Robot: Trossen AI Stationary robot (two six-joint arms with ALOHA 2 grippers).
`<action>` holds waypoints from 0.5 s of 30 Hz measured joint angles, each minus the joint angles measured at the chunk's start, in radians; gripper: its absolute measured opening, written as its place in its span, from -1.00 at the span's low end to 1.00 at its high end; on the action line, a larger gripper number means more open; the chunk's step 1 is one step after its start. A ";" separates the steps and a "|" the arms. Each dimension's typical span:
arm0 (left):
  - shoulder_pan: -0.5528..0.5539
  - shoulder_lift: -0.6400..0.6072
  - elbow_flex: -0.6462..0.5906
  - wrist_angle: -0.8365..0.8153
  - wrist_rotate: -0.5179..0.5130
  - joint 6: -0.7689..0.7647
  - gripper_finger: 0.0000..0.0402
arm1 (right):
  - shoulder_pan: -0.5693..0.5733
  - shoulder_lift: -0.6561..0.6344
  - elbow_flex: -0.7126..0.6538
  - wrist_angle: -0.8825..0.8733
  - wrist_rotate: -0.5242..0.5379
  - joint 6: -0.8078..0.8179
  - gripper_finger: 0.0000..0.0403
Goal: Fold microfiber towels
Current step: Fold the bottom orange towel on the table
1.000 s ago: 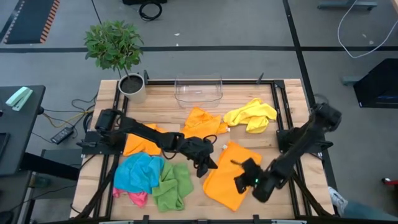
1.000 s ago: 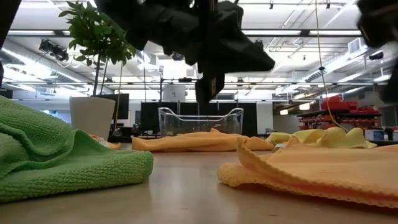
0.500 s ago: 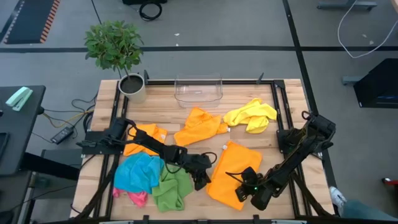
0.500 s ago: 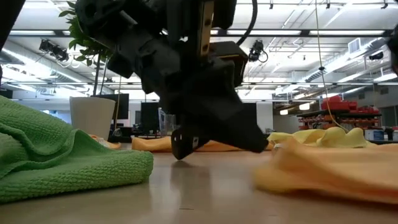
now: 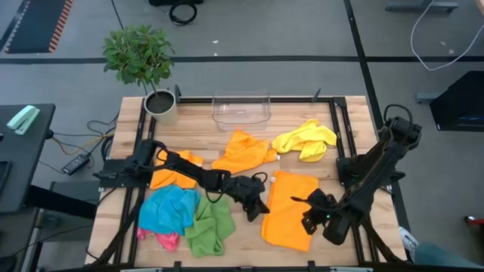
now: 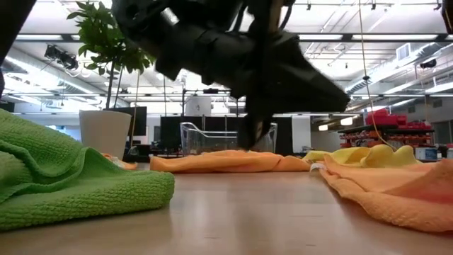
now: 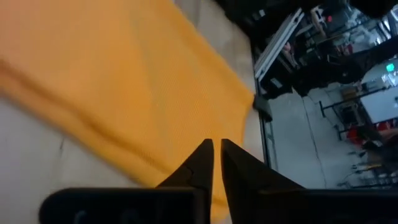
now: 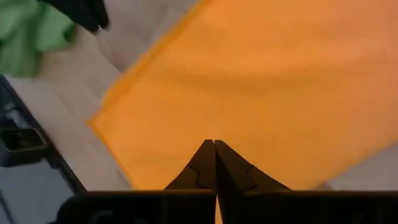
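A: how many towels you counting on the table?
B: seven. three orange towels (image 5: 290, 209) (image 5: 243, 150) (image 5: 172, 173), then one yellow towel (image 5: 305, 139), one blue towel (image 5: 169, 209), one green towel (image 5: 211, 227), and one pink towel (image 5: 165, 239) poking out.
A: anything else?
B: one clear bin (image 5: 242, 110), one potted plant (image 5: 142, 63), two arms.

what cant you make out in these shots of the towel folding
- Pink microfiber towel: mostly buried under the blue microfiber towel in the high view.
- Flat orange microfiber towel: its right edge is covered by the right claw in the high view.
- Left claw: its tips are nearly touching; empty or pinching cannot be told.
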 joint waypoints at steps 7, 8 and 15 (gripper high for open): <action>0.075 0.006 0.196 -0.345 -0.098 0.132 -0.55 | -0.011 -0.001 0.000 0.019 0.030 -0.003 -0.99; 0.087 0.007 0.223 -0.414 -0.133 0.144 -0.51 | -0.011 0.007 0.000 0.043 0.030 -0.003 -0.99; 0.204 0.014 0.309 -0.526 -0.135 0.107 -0.23 | -0.010 0.063 0.000 0.148 0.026 -0.021 -0.99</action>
